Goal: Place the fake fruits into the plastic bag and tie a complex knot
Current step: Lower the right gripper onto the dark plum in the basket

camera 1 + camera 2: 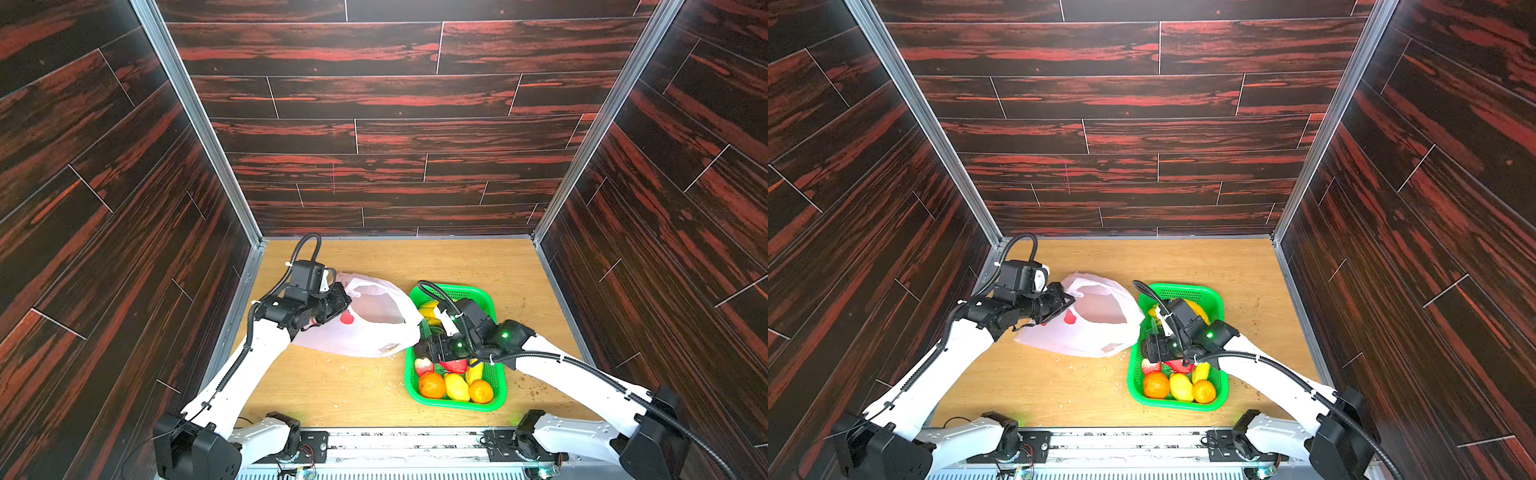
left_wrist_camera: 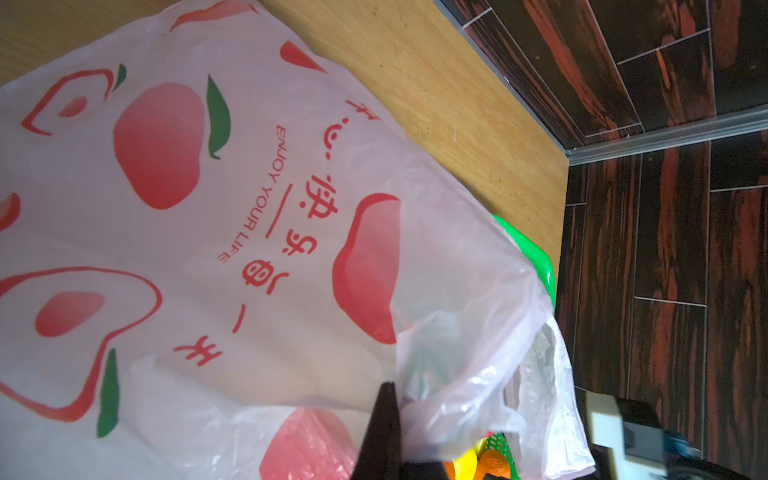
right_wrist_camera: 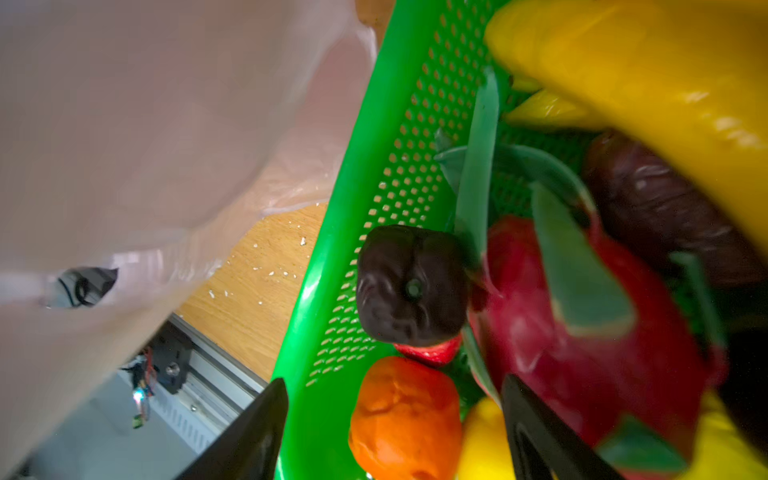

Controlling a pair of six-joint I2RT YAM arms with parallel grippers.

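The plastic bag (image 1: pixel 374 332) (image 1: pixel 1096 332) lies on the table with its mouth gaping toward the basket. No knot is in view. My left gripper (image 1: pixel 343 301) (image 2: pixel 388 388) is shut on the bag's (image 2: pixel 249 208) rim and holds it up. The fake fruits fill the green basket: oranges (image 1: pixel 432 384), a lemon (image 1: pixel 456 386), a dark purple one (image 3: pixel 411 286), a dragon fruit (image 3: pixel 582 332) and bananas (image 3: pixel 644 75). My right gripper (image 1: pixel 428 349) (image 3: pixel 394 378) hangs open and empty low over the basket's left wall, one finger outside and one above the dragon fruit.
The green perforated basket (image 1: pixel 457 406) (image 1: pixel 1177 406) (image 3: pixel 374 166) stands right of the bag, touching its edge. Dark wood-pattern walls close the wooden table (image 1: pixel 332 386) on three sides. Crumbs dot the table near the bag, and a metal rail (image 1: pixel 407 440) runs along the front.
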